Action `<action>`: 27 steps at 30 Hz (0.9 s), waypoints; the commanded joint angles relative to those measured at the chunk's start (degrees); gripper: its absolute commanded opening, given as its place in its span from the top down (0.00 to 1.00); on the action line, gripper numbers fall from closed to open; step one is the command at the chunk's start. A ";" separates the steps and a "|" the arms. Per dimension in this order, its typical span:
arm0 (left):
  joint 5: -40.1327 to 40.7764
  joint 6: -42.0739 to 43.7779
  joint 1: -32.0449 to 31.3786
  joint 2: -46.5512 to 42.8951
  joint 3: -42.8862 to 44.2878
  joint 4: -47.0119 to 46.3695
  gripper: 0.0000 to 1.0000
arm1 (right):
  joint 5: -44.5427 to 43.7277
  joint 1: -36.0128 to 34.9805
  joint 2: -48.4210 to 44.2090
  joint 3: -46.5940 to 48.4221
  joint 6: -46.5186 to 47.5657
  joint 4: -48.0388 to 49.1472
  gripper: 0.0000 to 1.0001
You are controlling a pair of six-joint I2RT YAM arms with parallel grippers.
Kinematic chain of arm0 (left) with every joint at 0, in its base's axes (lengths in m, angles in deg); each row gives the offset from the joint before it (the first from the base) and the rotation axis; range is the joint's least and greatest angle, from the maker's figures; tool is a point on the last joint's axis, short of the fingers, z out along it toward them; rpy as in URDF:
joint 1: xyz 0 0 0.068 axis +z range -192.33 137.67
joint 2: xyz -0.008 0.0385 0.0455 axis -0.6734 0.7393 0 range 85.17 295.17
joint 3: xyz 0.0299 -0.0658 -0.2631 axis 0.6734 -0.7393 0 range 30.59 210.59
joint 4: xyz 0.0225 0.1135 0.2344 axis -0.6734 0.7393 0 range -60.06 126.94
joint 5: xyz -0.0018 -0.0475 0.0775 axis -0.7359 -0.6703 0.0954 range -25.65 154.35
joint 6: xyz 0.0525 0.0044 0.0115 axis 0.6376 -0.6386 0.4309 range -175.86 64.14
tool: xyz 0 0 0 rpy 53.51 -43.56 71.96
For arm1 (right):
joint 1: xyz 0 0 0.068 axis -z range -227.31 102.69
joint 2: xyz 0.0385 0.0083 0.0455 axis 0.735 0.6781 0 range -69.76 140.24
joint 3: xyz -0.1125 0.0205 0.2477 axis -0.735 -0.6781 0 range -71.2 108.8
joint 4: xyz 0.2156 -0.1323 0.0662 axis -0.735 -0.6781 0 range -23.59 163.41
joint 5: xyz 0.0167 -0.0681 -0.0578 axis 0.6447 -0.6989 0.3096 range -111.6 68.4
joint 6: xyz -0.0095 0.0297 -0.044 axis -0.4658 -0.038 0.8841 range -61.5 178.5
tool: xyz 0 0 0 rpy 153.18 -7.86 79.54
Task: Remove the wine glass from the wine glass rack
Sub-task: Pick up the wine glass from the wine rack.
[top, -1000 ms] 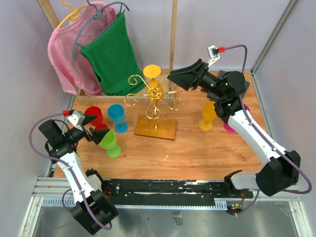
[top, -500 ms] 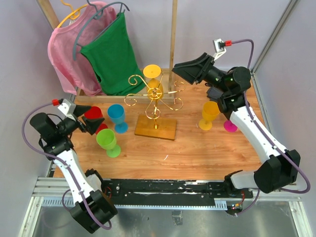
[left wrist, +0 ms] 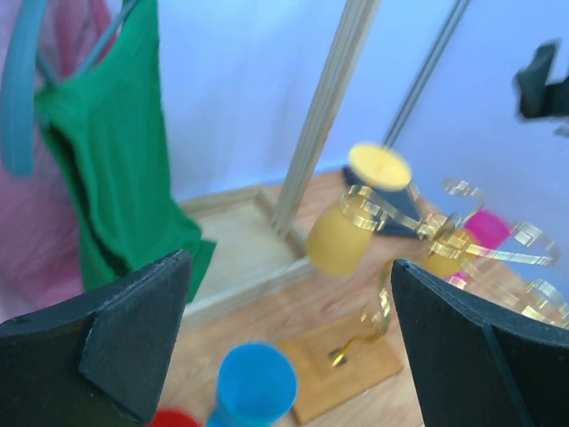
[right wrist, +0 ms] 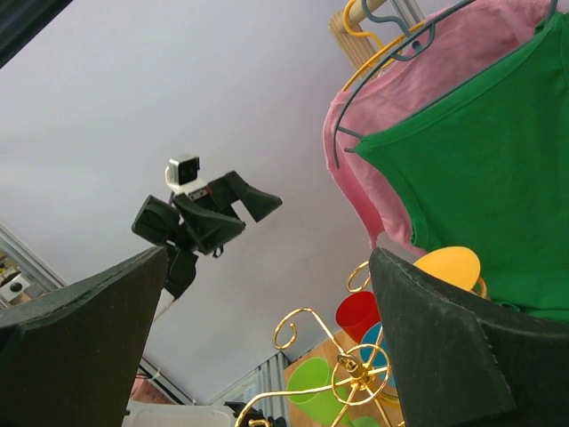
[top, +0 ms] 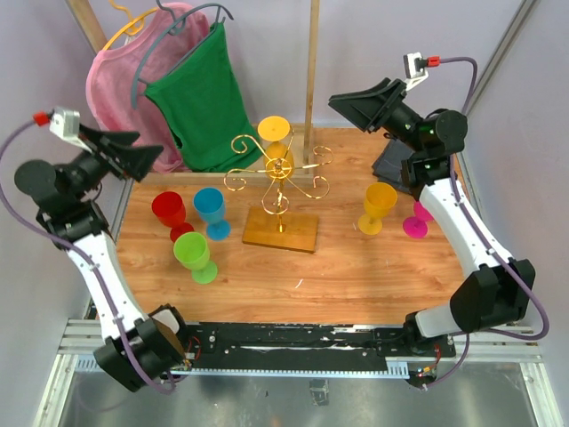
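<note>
Noted wine glass [top: 274,130] hanging stem-up on rack [top: 281,229], left of my nearer right gripper [top: 345,111]; it and left gripper [top: 147,147] gaped empty

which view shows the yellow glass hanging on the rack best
Left wrist: the yellow glass hangs upside down, bowl and foot both visible, slightly blurred. Top external shows it small among the rack's wires; right wrist shows mainly its foot.

Wine glass [left wrist: 342,236] blurred; pink glass [top: 412,226] part-hidden.
</note>
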 commanded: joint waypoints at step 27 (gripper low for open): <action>11.89 -4.02 -33.85 42.30 60.87 38.59 0.01 | -3.13 6.70 -10.40 4.89 21.16 -39.80 0.02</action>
